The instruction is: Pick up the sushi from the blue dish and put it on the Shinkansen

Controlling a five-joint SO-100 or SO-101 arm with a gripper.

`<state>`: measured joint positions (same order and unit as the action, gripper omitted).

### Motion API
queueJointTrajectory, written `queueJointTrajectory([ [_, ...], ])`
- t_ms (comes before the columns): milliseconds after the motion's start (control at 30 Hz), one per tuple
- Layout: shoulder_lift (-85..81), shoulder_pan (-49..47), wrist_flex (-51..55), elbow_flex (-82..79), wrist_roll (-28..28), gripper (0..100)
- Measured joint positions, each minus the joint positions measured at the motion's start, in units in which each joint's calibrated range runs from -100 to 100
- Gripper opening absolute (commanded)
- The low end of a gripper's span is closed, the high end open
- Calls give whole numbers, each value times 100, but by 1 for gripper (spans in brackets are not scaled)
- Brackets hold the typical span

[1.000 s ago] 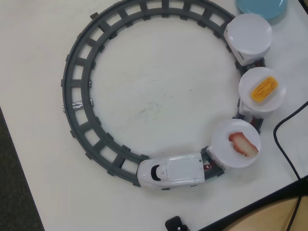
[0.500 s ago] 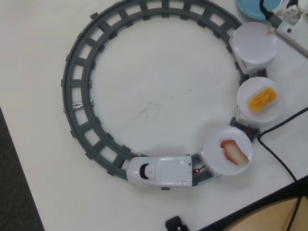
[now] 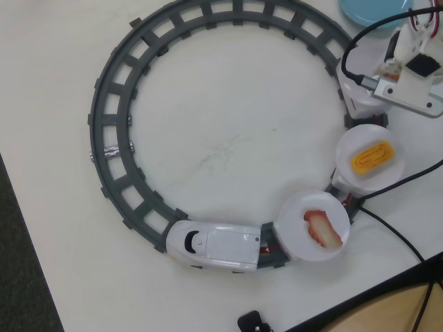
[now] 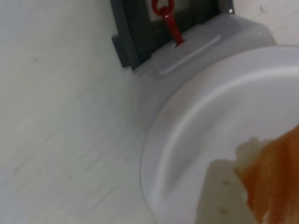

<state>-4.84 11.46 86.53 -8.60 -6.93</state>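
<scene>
- the train (image 3: 214, 247) sits on the lower arc of the grey ring track (image 3: 114, 104) in the overhead view, its rounded nose with the dark windshield pointing to the left of that view.
- behind it two cars carry round white plates: the nearer plate (image 3: 297, 242) holds a red-and-white piece (image 3: 323, 227), the next plate (image 3: 353, 142) holds a yellow ridged piece (image 3: 372, 155).
- a third car (image 3: 356, 100) lies further up the track, mostly hidden under the white arm (image 3: 408, 69).
- the blue dish (image 3: 374, 10) shows only as a slice at the top edge of the overhead view, off the track, on the white tabletop (image 3: 228, 138).
- in the wrist view a white plate (image 4: 210, 121) fills the right half, seated on its pale car with a red coupling hook (image 4: 170, 25) leading to the dark track (image 4: 126, 37).
- the sushi (image 4: 275, 182), orange-pink on top, sits at the lower right corner of the wrist view, over that plate; a pale finger (image 4: 219, 191) lies against its left side.
- whether the sushi rests on the plate or hangs just above it cannot be told.
- the hand appears to be gripping the sushi, yet only one finger shows, so its state cannot be told for sure.
- black cables (image 3: 387, 228) run across the tabletop to the right of the plates.
</scene>
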Motion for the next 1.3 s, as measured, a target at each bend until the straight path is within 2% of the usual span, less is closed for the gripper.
queueJointTrajectory([
  [200,-488,-63,-779,-1072,-5,2],
  [700,-808,-189,-1172,-1792,-89,3],
  [767,-808,-284,-1216,-1873,-94,6],
  [1033,-825,-488,-1225,-1873,-94,30],
  [1133,-1002,-473,-1225,-1873,-94,34],
  [1300,-1802,-473,-1059,-1711,-78,35],
])
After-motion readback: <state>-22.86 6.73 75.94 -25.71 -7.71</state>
